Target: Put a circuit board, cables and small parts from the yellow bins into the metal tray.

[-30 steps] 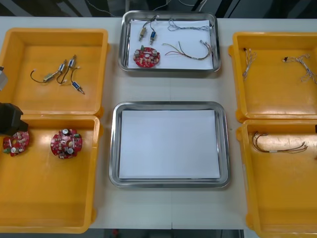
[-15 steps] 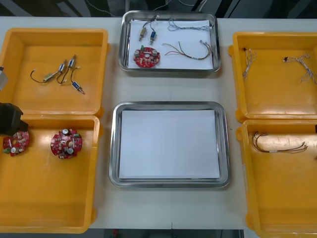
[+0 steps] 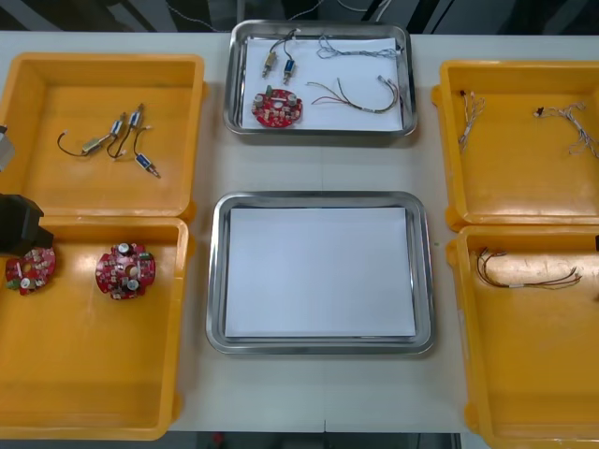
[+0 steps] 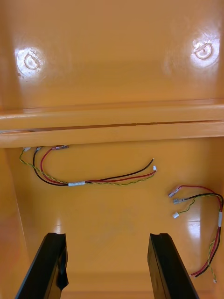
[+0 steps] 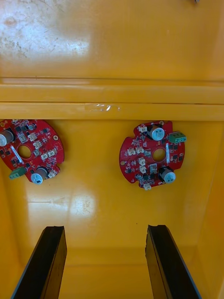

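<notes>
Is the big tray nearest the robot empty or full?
Empty: the tray has a bare white inside, and nothing lies in it.

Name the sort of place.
Probably an electronics kitting bench: yellow bins of sorted circuit boards and cables flank a metal tray; the left gripper and right gripper hang open above bins.
</notes>
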You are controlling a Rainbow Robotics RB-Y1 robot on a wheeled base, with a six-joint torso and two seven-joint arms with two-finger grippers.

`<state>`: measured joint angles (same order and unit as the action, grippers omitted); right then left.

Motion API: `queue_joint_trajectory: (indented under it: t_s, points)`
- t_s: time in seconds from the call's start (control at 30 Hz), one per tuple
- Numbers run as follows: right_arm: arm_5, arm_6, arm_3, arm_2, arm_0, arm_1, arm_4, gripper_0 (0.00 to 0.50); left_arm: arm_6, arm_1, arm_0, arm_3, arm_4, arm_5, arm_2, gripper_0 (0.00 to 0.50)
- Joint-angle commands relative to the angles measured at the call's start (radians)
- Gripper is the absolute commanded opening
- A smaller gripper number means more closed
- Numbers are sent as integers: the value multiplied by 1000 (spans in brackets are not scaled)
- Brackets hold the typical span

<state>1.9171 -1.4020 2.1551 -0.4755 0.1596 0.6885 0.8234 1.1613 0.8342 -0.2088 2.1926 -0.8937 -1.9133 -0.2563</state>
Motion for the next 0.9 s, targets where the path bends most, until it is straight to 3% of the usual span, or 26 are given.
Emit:
queue_joint_trajectory:
  t_s: [0.03,0.9]
  points:
    - [3,28,8,-8,-12,42,8,500,77,40,14,27,1,-7,-32,500]
    - [3,28,8,-8,-12,42,8,500,77,40,14,27,1,-7,-32,500]
